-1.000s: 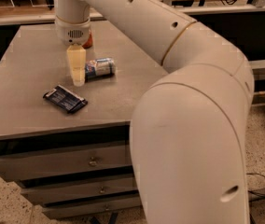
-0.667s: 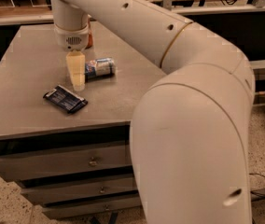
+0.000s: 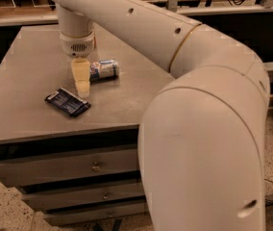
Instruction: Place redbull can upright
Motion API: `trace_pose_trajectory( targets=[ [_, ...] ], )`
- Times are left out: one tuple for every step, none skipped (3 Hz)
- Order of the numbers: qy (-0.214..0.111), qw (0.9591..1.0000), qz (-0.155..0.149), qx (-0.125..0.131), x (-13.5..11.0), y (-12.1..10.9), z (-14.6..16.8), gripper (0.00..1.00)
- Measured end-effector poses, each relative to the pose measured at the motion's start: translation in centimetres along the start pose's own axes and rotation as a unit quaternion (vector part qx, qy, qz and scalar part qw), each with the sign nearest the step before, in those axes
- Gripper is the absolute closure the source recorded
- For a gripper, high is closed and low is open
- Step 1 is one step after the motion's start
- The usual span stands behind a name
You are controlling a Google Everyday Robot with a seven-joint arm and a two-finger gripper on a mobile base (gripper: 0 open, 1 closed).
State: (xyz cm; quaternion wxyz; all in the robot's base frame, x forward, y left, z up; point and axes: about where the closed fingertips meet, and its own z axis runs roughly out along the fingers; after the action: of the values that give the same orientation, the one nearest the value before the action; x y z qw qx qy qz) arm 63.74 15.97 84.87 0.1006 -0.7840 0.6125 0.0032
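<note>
The redbull can [image 3: 105, 70], slim and blue-and-silver, lies on its side on the grey cabinet top [image 3: 31, 76]. My gripper [image 3: 81, 89] hangs from the white arm just left of the can, its cream fingers [image 3: 80, 76] pointing down at the surface and covering the can's left end. The fingertips are close above the cabinet top, between the can and the dark packet. An orange-red can is mostly hidden behind the wrist, with only a sliver showing [image 3: 95, 41].
A flat dark blue packet [image 3: 67, 102] lies near the front edge, left of and below the gripper. The cabinet has drawers [image 3: 95, 166] below. My arm's large white link [image 3: 199, 143] fills the right foreground. A railing runs along the back.
The arm has moved slightly down, and the gripper has stayed beside the can's left end. The can and packet have not moved.
</note>
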Motion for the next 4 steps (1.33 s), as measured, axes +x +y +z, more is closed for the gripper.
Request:
trace_pose_trajectory(
  targets=[
    [-0.001, 1.0, 0.0, 0.001, -0.1, -0.11, 0.25, 0.19],
    [-0.002, 1.0, -0.001, 0.002, -0.19, -0.21, 0.47, 0.41],
    [-0.007, 1.0, 0.0, 0.003, -0.19, -0.32, 0.58, 0.73],
    [-0.018, 0.9998, 0.002, 0.005, 0.15, -0.4, 0.1, 0.96]
  ],
)
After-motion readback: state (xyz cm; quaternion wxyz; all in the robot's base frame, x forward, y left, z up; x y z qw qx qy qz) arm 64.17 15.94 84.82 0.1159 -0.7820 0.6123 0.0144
